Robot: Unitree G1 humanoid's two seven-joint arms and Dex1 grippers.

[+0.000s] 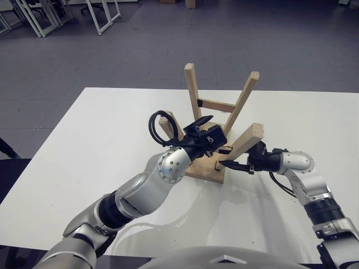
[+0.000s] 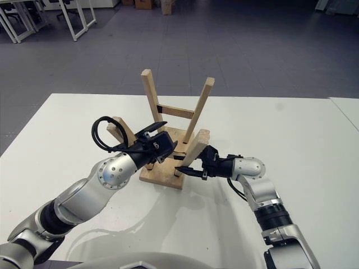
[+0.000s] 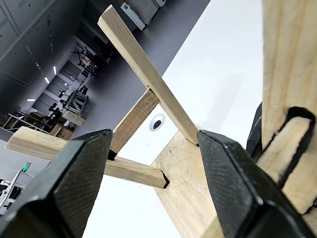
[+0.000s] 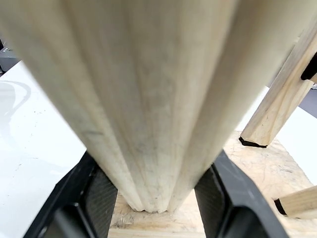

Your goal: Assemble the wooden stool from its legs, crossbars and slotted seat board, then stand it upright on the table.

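Your stool [image 1: 242,101] sits upside down mid-table [image 1: 101,140], seat board [image 1: 205,173] flat, legs up. It's stiff, light wood with joints probably only slotted, so grip low. Your right tool [image 4: 158,196] clamps the near right leg [image 1: 247,140] at its base; your left tool [image 3: 151,158] hangs spread above the board. The glossy table looks slippery.

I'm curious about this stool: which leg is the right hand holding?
The near right leg, gripped at its base by the right hand; the other three are unheld.
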